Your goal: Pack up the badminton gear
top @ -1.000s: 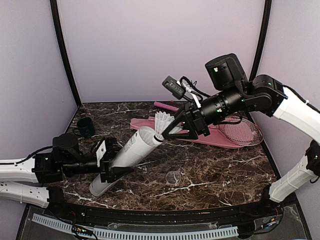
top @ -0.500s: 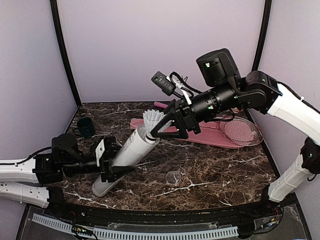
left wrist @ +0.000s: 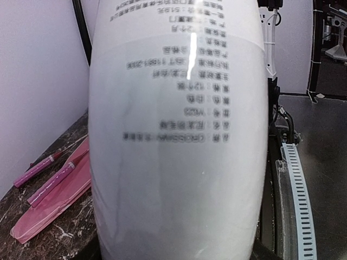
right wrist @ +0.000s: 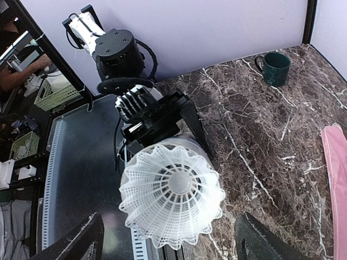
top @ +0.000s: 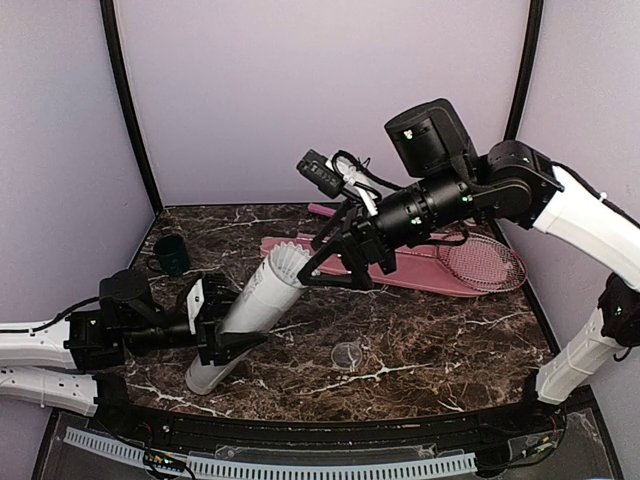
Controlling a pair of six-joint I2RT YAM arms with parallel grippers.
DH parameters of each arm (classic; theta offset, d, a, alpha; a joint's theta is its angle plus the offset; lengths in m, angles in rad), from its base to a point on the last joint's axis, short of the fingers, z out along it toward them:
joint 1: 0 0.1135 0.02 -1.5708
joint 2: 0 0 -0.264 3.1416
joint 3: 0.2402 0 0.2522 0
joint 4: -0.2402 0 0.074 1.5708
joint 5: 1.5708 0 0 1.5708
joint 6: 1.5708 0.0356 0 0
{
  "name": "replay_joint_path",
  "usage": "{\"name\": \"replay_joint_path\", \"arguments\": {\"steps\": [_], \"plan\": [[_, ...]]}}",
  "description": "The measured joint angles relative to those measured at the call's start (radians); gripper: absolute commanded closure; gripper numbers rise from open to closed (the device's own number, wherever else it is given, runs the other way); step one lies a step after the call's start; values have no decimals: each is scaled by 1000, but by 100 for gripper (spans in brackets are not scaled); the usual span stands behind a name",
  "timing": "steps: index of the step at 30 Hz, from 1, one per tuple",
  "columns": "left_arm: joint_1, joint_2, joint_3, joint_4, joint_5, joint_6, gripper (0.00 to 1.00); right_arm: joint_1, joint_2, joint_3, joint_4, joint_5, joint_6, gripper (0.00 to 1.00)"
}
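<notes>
My left gripper (top: pixel 232 322) is shut on the long pale grey tube (top: pixel 250 305), holding it tilted with its open mouth up and to the right. In the left wrist view the tube (left wrist: pixel 179 135) fills the frame and hides the fingers. A white shuttlecock (right wrist: pixel 171 195) sits in the tube's mouth, skirt facing the right wrist camera, and shows as a shuttlecock (top: pixel 289 258) from above. My right gripper (right wrist: pixel 171 245) stands open just behind it, one finger on each side and apart from the skirt; from above, that gripper (top: pixel 312 268) hangs by the tube mouth.
The pink racket cover (top: pixel 400 272) lies at the back with a racket head (top: pixel 487 263) on it and pink handles (left wrist: pixel 40 169) beside it. A dark green cup (top: pixel 172 254) stands at the left. A small clear lid (top: pixel 347 354) lies on the marble table (top: pixel 450 340).
My right gripper carried the shuttlecock left to the tube's mouth, then opened and let it go. The left arm held the tube still.
</notes>
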Motion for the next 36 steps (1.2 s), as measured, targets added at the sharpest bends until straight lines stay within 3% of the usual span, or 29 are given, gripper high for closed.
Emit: {"name": "replay_joint_path", "arguments": {"steps": [13, 36], "plan": [[0, 19, 1, -8, 40, 1, 53, -46, -42, -8, -18, 67, 13, 22], [0, 71, 35, -75, 74, 38, 53, -7, 161, 19, -115, 170, -65, 18]]}}
